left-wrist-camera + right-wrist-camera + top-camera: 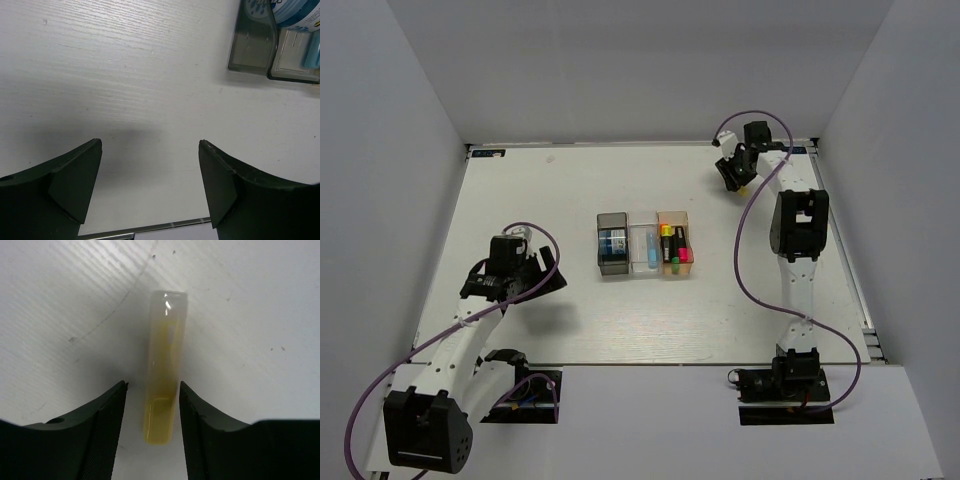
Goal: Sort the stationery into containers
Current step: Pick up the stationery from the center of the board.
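Seeing my right jaws straddling the pale-yellow stick (165,355) on the surface (250,315), slightly apart, not clamped, my left jaws wide apart, holding nothing.

Setting: robotics lab, enclosed test cell. A white wood-grain desk (570,320) is boxed in by plain pale panels (640,70) at the back and both sides. The left arm (460,345) and right arm (798,275) are bolted at its near edge, with purple cables (738,245) looped along them. Three small bins (643,245) stand in a neat row mid-desk.

No text is legible; print on the blue-white block (300,15) is unreadable.
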`<action>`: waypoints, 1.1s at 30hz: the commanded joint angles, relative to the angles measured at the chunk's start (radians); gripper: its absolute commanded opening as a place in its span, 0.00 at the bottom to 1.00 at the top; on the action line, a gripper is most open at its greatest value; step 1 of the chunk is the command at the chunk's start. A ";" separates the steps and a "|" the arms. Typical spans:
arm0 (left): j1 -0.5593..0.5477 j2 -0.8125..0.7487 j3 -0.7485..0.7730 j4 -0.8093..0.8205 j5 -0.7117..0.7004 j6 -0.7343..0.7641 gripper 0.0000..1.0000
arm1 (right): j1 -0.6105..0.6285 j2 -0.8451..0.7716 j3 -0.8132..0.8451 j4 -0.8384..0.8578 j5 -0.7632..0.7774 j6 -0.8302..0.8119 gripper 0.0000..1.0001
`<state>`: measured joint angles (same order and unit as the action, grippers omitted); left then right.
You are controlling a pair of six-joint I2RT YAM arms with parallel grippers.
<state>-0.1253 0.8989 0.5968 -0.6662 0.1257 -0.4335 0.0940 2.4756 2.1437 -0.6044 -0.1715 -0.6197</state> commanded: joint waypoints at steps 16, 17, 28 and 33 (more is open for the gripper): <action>0.007 -0.037 0.000 -0.003 0.000 0.009 0.88 | 0.000 -0.038 -0.212 -0.198 0.090 -0.134 0.08; 0.009 -0.038 -0.002 0.000 0.002 0.009 0.88 | -0.002 -0.049 -0.212 -0.205 0.092 -0.132 0.02; 0.009 -0.045 0.003 0.004 0.018 0.010 0.88 | -0.017 -0.384 -0.500 -0.238 -0.086 -0.092 0.00; 0.007 -0.054 0.001 0.005 0.023 0.009 0.88 | -0.013 -0.541 -0.637 -0.238 -0.186 -0.069 0.00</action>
<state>-0.1249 0.8680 0.5968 -0.6720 0.1291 -0.4335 0.0788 2.0373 1.5391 -0.8078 -0.2596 -0.7139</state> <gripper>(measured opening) 0.882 0.301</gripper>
